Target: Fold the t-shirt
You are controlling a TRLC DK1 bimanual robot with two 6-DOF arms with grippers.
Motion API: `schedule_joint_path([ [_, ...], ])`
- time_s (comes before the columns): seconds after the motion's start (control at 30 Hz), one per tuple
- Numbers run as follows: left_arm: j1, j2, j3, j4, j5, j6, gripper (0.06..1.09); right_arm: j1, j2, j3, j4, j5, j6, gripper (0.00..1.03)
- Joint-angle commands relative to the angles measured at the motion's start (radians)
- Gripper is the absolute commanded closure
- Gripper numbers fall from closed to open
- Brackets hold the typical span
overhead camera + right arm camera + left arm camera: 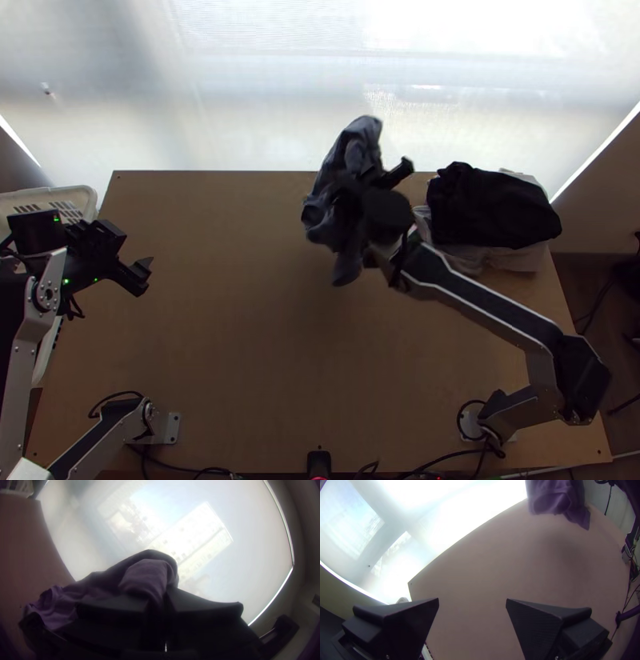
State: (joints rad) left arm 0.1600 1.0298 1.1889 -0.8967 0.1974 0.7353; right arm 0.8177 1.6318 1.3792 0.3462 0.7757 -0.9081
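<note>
A bunched dark grey-blue t-shirt (328, 210) hangs above the table's far middle in the top view. My right gripper (370, 172) is at it, and in the right wrist view the right gripper (163, 596) is shut on part of the shirt (146, 575), whose loose cloth droops to one side. Which part is held I cannot tell. Over the table's left side, my left gripper (142, 274) is apart from the cloth; in the left wrist view the left gripper (472, 600) stands open with nothing between its fingers, and the hanging shirt (553, 500) is farther off.
A black cloth (492, 206) lies on lighter cloths (512, 260) at the table's far right corner. A white basket (68, 196) stands at the left edge, beside the left arm. Bare wooden table (240, 344) spreads between the arms, with a bright window behind the far edge.
</note>
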Motion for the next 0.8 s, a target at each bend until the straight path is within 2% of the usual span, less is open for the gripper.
schedule_joint_path([
  [0.0, -0.022, -0.027, 0.006, -0.036, -0.036, -0.040, 0.11, -0.184, 0.010, 0.196, -0.134, -0.104, 0.190, 1.00],
  [0.1, -0.020, -0.034, 0.008, -0.036, -0.062, -0.053, 0.11, -0.239, 0.030, 0.262, -0.240, -0.145, 0.288, 1.00],
  [0.37, -0.008, -0.053, -0.003, -0.076, -0.073, -0.111, 0.11, -0.285, 0.030, 0.273, -0.277, -0.211, 0.353, 1.00],
  [0.77, 0.003, -0.051, -0.014, -0.108, -0.141, -0.114, 0.11, -0.341, 0.059, 0.319, -0.286, -0.326, 0.431, 1.00],
])
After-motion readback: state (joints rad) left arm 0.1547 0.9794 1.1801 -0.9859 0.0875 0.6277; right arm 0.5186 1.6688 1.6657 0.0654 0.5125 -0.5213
